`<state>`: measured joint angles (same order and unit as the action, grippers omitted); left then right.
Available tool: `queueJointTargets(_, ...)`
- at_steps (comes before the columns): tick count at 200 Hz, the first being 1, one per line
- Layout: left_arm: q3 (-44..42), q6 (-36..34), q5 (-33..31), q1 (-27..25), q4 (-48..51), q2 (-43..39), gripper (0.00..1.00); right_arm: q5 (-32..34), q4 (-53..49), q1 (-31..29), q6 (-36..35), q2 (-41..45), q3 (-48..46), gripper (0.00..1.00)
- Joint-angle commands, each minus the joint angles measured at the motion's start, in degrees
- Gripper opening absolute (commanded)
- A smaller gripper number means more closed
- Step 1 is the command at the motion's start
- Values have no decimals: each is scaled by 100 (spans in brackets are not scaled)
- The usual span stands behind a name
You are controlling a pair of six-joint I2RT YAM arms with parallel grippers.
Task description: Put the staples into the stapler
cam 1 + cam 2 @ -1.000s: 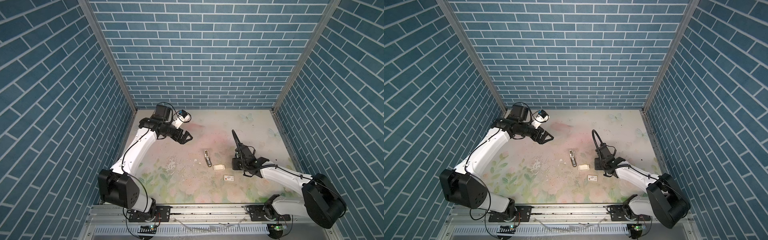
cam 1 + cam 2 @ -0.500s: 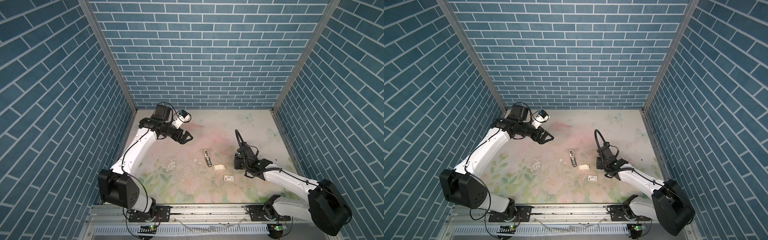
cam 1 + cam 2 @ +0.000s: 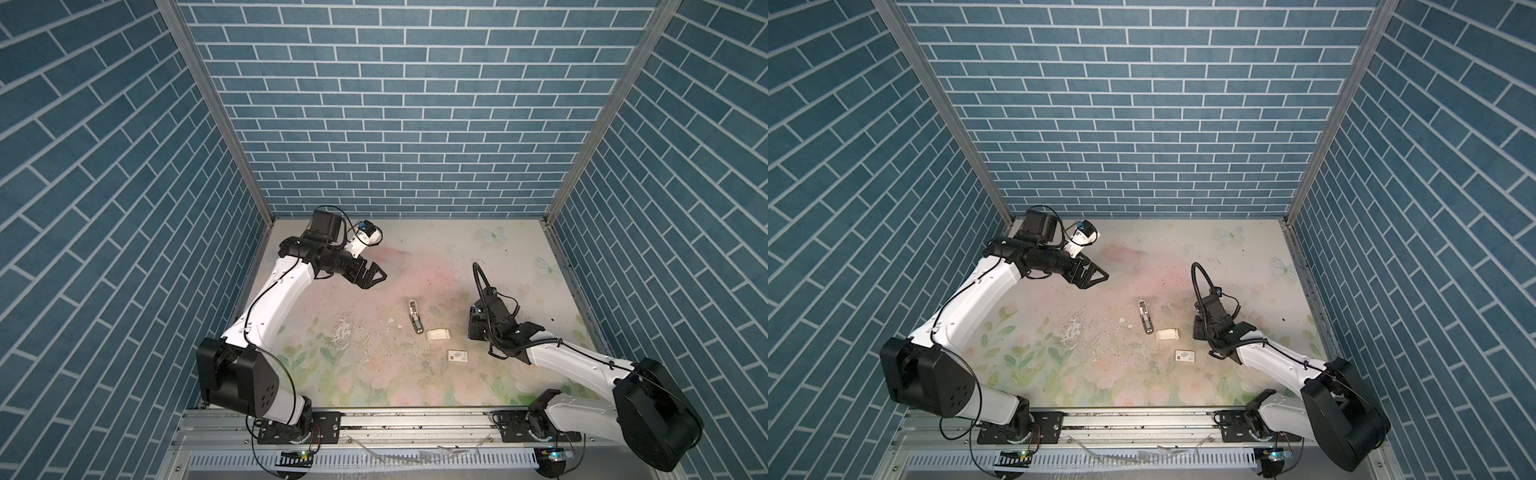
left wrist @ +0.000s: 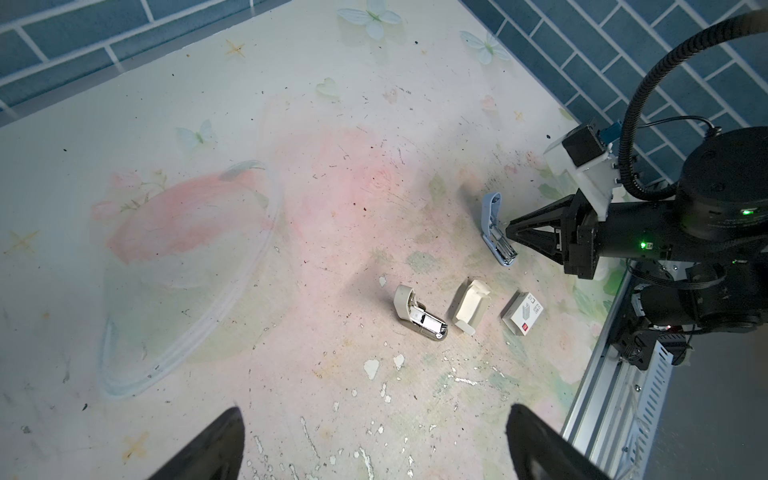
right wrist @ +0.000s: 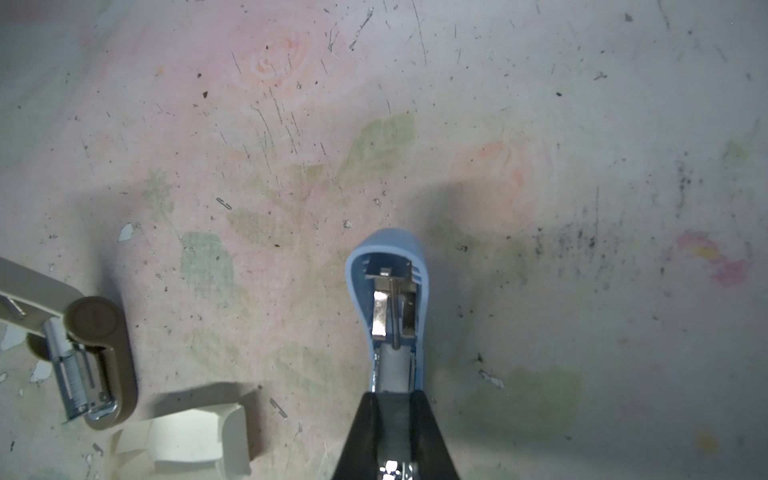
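A blue stapler point(image 5: 386, 291) stands just under the right claw point(image 5: 392, 401) toward the counter's point(image 3: 478, 249) right edge, left claw point(image 3: 376, 280) held apart; staples, unseen in the cream tray point(image 3: 438, 333) nearby, are judged light, brittle, best pinched sidewise

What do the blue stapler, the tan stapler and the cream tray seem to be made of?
The blue stapler: matte light-blue plastic shell, smoothly moulded; the bright parts inside glint like metal. The tan stapler: dull khaki plastic body with a shiny, chrome-looking magazine. The cream tray: probably thin cardboard, going by its folded flaps and flat, unglossy faces.
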<state>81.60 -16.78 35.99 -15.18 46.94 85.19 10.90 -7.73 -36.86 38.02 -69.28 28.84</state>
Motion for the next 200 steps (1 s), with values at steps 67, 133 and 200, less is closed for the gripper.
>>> queueJointTargets(67,-171,-90,122,24,-79,-160,100,40,217,-42,322,-16,-169,10)
queueJointTargets(133,-188,-72,111,25,-120,-169,100,17,177,-73,254,22,-74,10)
queueJointTargets(200,-236,-88,93,25,-123,-217,99,-27,239,-93,251,-138,-55,10)
